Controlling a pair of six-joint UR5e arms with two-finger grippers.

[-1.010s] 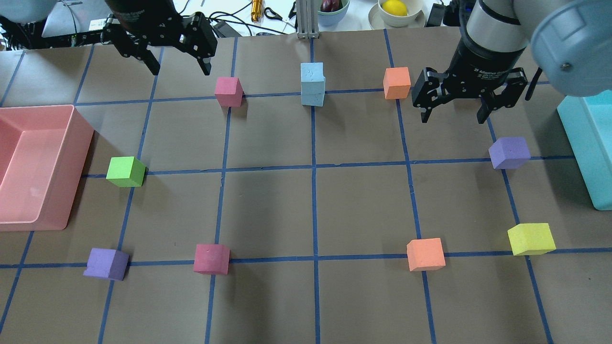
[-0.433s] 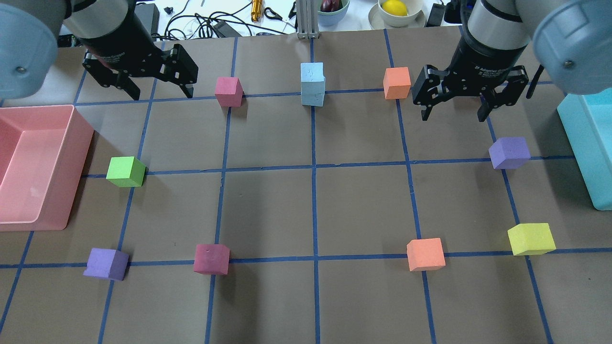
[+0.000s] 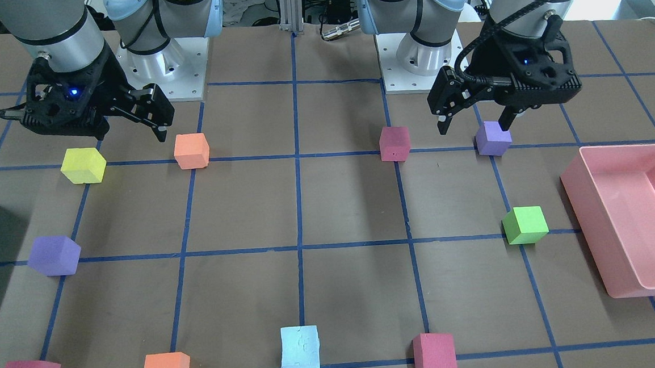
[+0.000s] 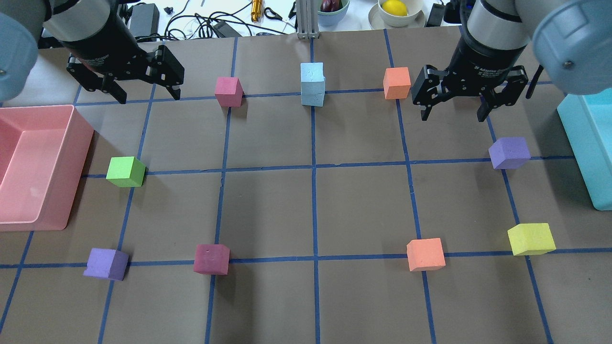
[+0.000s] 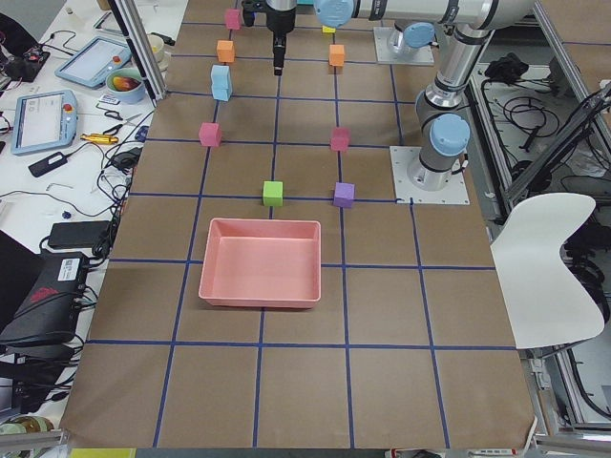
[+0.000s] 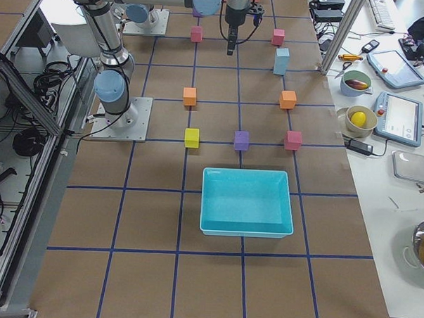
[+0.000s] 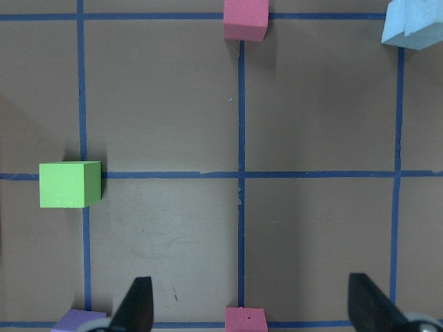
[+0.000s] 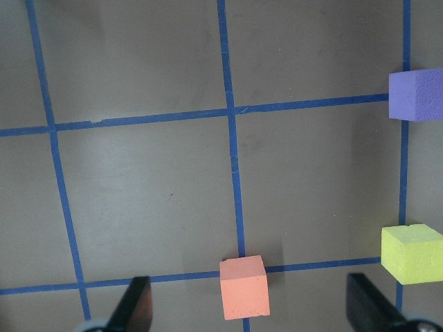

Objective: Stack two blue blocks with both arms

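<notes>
Overhead exterior shows us the blue blocks already stacked one atop the other, the upper slightly askew, unchanged from a second ago. On the robot's left of the stack, beyond a pink cube, the left gripper, jaws wide and empty, has drifted farther from the stack. On the other side, past an orange cube, the right gripper hangs wide and empty, barely shifted.

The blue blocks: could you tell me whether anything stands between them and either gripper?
Nothing visible does. The left gripper hovers between the near and far magenta cubes, the right gripper between the near and far orange cubes; bare table runs from there to the blue blocks.
</notes>
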